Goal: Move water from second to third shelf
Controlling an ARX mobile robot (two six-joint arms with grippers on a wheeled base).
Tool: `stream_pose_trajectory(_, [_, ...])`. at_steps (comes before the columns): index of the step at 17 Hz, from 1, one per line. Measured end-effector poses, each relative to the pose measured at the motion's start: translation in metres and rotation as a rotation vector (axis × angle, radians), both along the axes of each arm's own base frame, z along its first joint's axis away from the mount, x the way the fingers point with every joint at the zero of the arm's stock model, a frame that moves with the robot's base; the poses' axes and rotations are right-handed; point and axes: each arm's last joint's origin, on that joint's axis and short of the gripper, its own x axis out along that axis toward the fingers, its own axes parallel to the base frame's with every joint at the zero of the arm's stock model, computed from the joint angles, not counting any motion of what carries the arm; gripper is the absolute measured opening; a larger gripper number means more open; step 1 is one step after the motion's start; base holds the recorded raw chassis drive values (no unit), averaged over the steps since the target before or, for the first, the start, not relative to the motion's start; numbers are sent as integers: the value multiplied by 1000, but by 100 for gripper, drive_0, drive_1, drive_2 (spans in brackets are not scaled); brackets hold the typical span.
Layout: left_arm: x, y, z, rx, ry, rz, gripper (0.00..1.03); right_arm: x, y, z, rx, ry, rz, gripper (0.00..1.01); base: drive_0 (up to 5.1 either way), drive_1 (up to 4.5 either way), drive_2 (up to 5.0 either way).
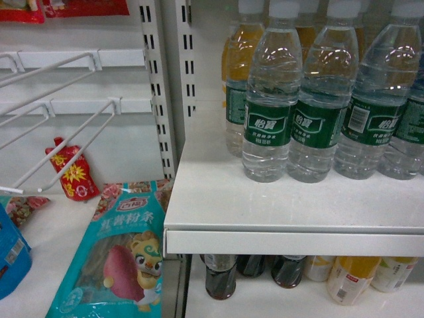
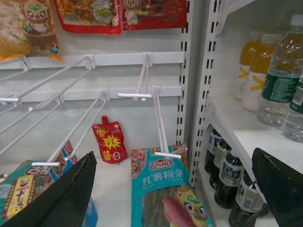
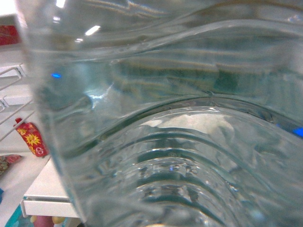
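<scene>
Left fingers apart; water close against the right wrist camera

The left gripper [image 2: 175,189] had its dark fingers [image 2: 66,194] spread wide over the teal snack bag [image 2: 163,189]; the right fingers were hidden, their state impossible to tell, a ribbed water bottle [image 3: 165,123] filling that view; green-labelled water [image 1: 271,99] stood rowed on the white shelf [image 1: 291,205], cola bottles [image 1: 220,275] below

Open shelf [image 1: 278,199] before crowded water [image 1: 270,93]

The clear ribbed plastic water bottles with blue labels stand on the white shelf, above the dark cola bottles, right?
Not quite: the clear ribbed plastic water bottles have green labels, not blue, as the head view shows. They do stand on the white shelf, above the dark cola bottles.
</scene>
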Motion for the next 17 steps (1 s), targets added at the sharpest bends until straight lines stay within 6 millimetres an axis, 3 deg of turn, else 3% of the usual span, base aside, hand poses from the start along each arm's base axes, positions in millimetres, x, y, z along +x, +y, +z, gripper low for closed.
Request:
stream_pose_trajectory(9, [0,0,0,0,0,0,98,59,-1,-56,-9,139,-22,40,0,0,0])
stream_pose_trajectory(17, [0,0,0,0,0,0,98,115,24,-62,-79,113,7,40,0,0,0])
